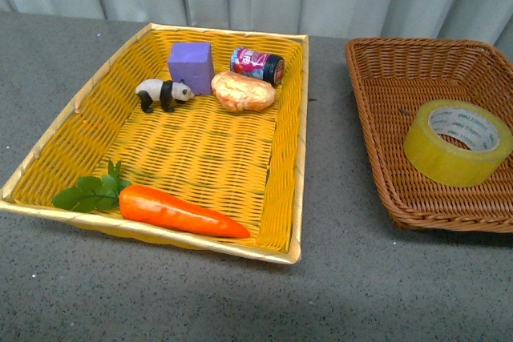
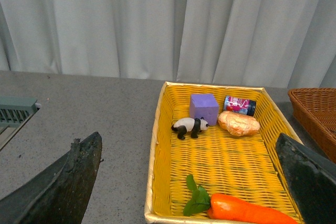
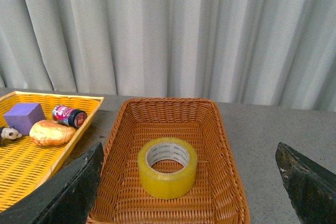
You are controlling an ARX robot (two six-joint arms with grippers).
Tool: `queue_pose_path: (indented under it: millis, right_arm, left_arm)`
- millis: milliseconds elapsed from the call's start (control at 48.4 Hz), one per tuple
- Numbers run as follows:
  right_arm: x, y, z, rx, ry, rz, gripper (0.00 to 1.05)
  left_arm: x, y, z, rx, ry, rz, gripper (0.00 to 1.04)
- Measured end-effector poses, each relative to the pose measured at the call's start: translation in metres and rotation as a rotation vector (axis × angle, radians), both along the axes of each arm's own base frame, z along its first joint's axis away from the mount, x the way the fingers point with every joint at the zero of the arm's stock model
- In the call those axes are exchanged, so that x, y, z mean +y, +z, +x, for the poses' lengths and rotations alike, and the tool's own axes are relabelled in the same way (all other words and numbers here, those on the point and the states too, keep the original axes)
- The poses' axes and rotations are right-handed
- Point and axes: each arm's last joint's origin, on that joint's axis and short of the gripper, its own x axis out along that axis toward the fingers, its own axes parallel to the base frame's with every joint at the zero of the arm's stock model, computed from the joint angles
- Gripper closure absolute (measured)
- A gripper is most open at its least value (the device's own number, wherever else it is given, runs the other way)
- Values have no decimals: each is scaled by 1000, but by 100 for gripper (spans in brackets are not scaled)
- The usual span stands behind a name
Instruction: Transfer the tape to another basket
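1. the tape [image 1: 458, 142] lies flat on its side in the brown basket [image 1: 377, 78], its core hole facing up and slightly toward the camera in the front view; being a round roll it has no clear long axis, and its axis of winding stands near upright.
2. in the front view the tape sits at about 3 o'clock of the scene, on the basket's woven floor, near the middle and apart from the walls as far as shows; the basket's right edge is cut off by the frame.
3. the brown basket holds only the tape in what is visible.
4. the yellow basket [image 1: 298, 158], at about 9 o'clock from the brown one and close beside it, holds a purple block [image 1: 191, 66], a panda figure [image 1: 163, 93], a bread roll [image 1: 243, 90] and a small dark jar [image 1: 257, 65] lying on its side, all clustered at its far end; a carrot [image 1: 183, 211] with green leaves [image 1: 90, 191] lies along its near rim.
5. the right gripper [image 3: 189, 192] has its fingers spread wide at both lower corners of the right wrist view and grips nothing; the tape lies between and beyond the fingers, untouched.
6. the left gripper [image 2: 189, 187] is likewise spread wide and empty, hanging before the yellow basket, well apart from the tape.
7. neither arm appears in the front view.
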Motion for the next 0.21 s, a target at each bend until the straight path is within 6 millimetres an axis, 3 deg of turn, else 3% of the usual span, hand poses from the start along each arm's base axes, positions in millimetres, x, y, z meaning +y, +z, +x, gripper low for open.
queue_pose_path:
  millis: [207]
  right_arm:
    - [0, 0, 0, 0, 0, 0, 9]
  left_arm:
    - [0, 0, 0, 0, 0, 0, 7]
